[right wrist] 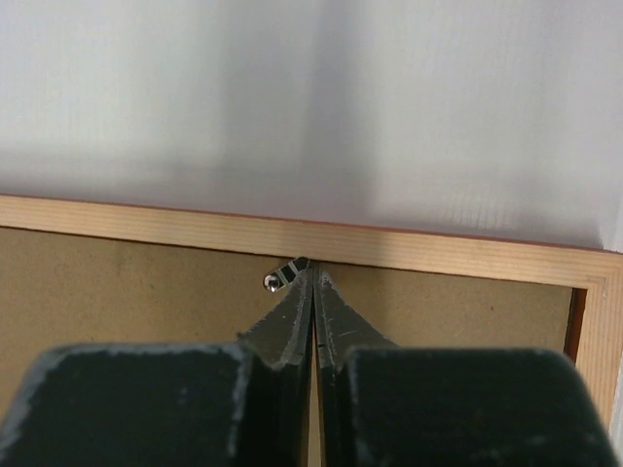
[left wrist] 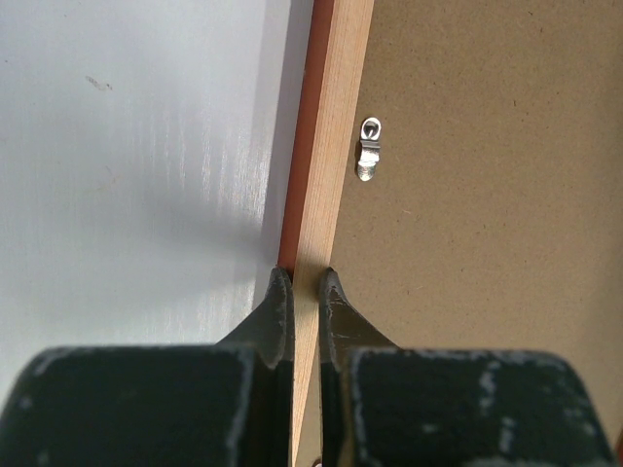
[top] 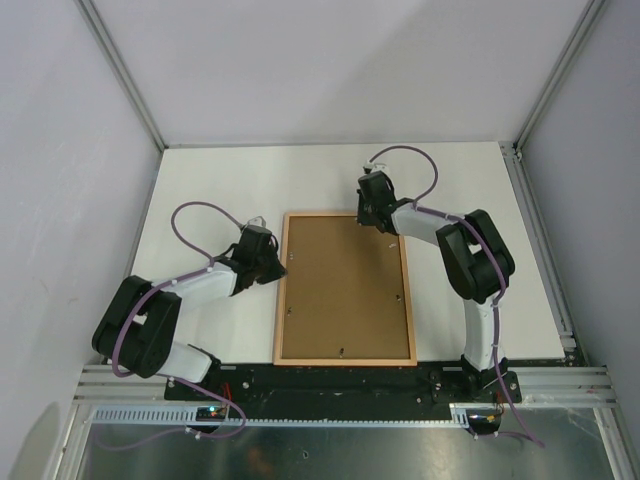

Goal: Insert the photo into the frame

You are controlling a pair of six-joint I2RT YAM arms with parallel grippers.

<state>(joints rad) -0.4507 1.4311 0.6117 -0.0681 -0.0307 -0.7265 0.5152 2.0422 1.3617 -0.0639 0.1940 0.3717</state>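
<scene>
my right claw (right wrist: 311, 274) is pressed together, tips poking at a little metal tab (right wrist: 274, 282) just inside the top rail of the frame (right wrist: 438, 255). left claw (left wrist: 306, 284) is nearly pressed together too, tips over the frame's left rail, and i can't tell if it's pinching or just holding it down. the frame lies face down mid-table (top: 220, 180), pale wood up, with the brown backing board (top: 343, 285) seated inside it. the photo isn't visible in any view — my guess is it's already under the board. so late stage i'd say: what's left looks like turning the tabs to lock the back.
</scene>
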